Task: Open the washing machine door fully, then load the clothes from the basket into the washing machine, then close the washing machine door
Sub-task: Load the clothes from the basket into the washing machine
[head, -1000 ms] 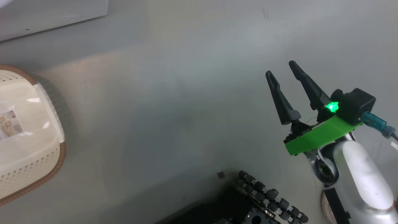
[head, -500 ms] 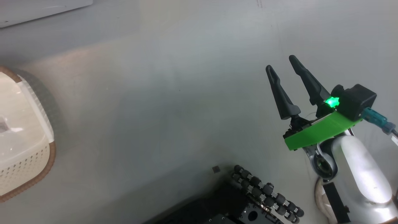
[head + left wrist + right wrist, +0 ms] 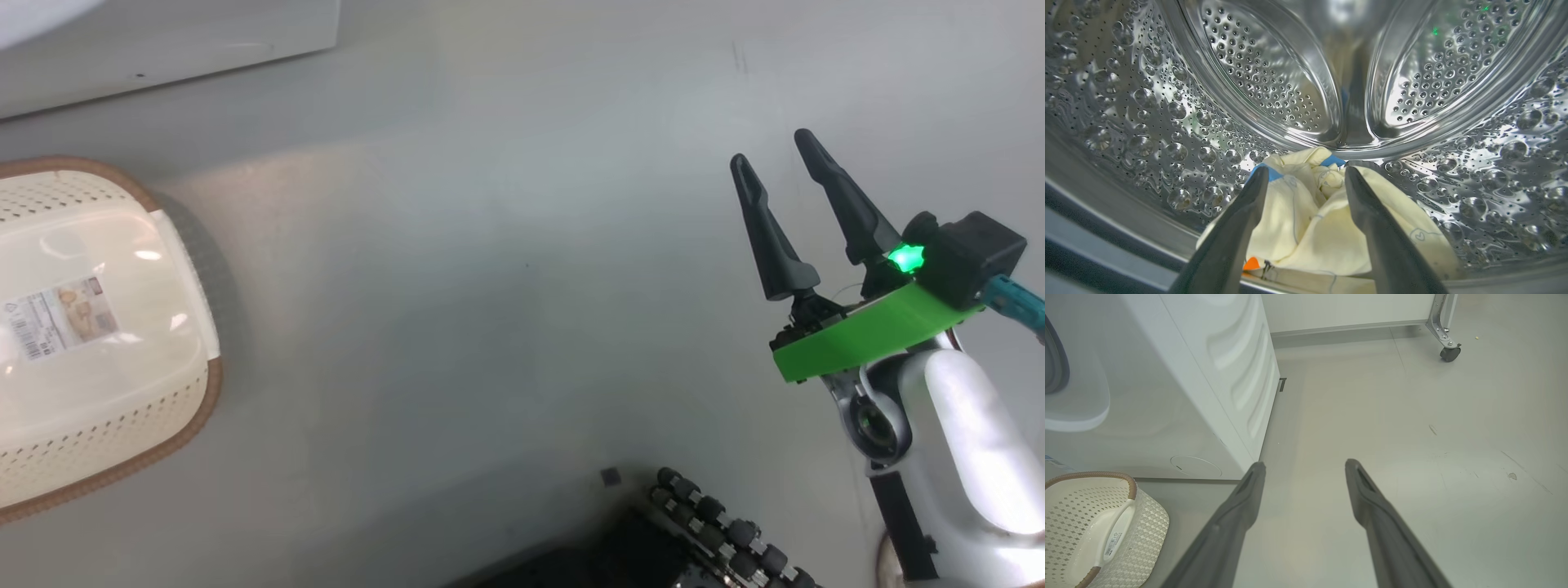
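Observation:
My left gripper (image 3: 1306,169) is inside the washing machine's perforated steel drum (image 3: 1274,81), open. The cream-yellow clothes (image 3: 1306,228) with a blue patch lie loose on the drum floor between and beneath its fingers. The cream basket (image 3: 98,327) with the brown rim stands on the floor at the left; its label shows on the bare bottom. My right gripper (image 3: 771,147) hangs open over bare floor, far right of the basket. In the right wrist view, the right gripper (image 3: 1304,463) points past the white washing machine (image 3: 1208,375) and the basket (image 3: 1098,526). The door is out of view.
The washer's white base (image 3: 163,41) crosses the top left of the head view. My wheeled base with black rollers (image 3: 718,531) is at the bottom. A frame leg on a caster (image 3: 1449,353) stands far off on the grey floor.
The head camera has swung, so the basket and washer base now sit further right in the picture. The right gripper keeps its open pose over the floor.

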